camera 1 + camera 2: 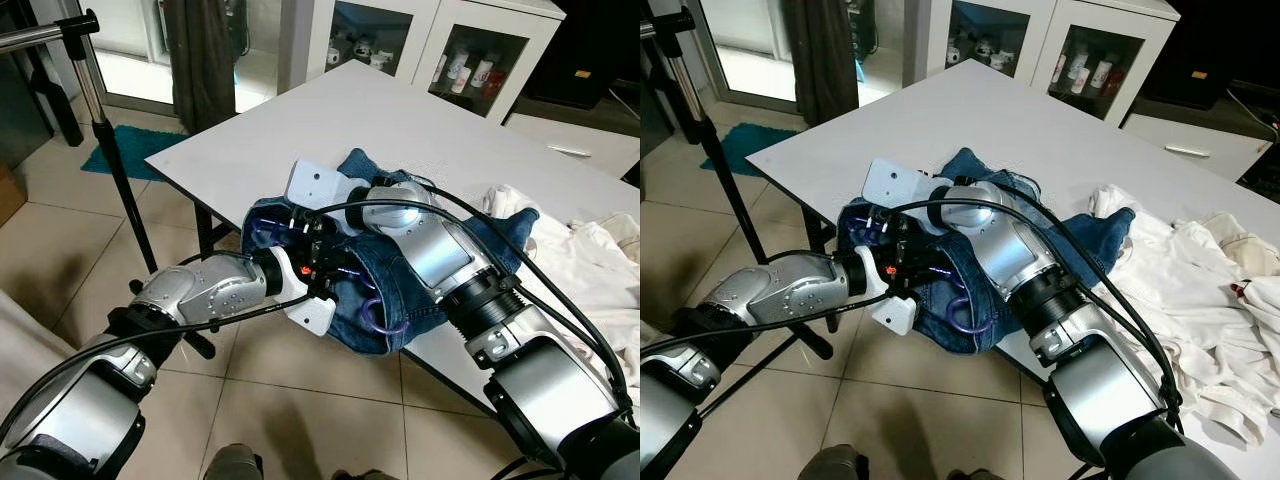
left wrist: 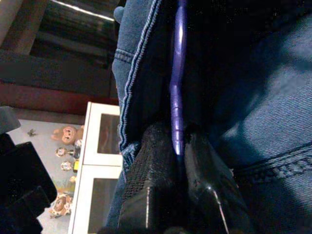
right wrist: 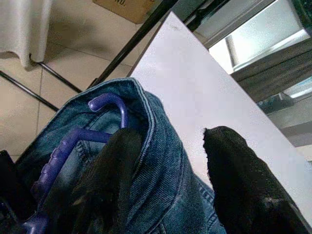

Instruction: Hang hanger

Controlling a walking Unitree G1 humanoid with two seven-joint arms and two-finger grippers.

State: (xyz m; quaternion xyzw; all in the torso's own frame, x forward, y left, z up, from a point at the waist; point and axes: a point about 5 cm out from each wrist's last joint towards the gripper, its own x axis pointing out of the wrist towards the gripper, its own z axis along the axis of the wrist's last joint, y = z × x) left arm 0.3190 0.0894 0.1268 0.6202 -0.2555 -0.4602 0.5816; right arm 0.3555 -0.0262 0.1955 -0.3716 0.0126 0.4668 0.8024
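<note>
A purple plastic hanger sits tucked inside blue jeans that hang over the front edge of the white table. My left gripper is shut on the hanger's thin purple bar, down inside the denim. The hanger's hook pokes out at the waistband. My right gripper is open at that waistband, one finger inside the jeans beside the hook, the other over the bare tabletop. Both wrists meet above the jeans.
A metal clothes rack stands to my left, with its pole rising from the tiled floor and its bar at the top. White garments lie on the table at the right. A glass-door cabinet stands behind.
</note>
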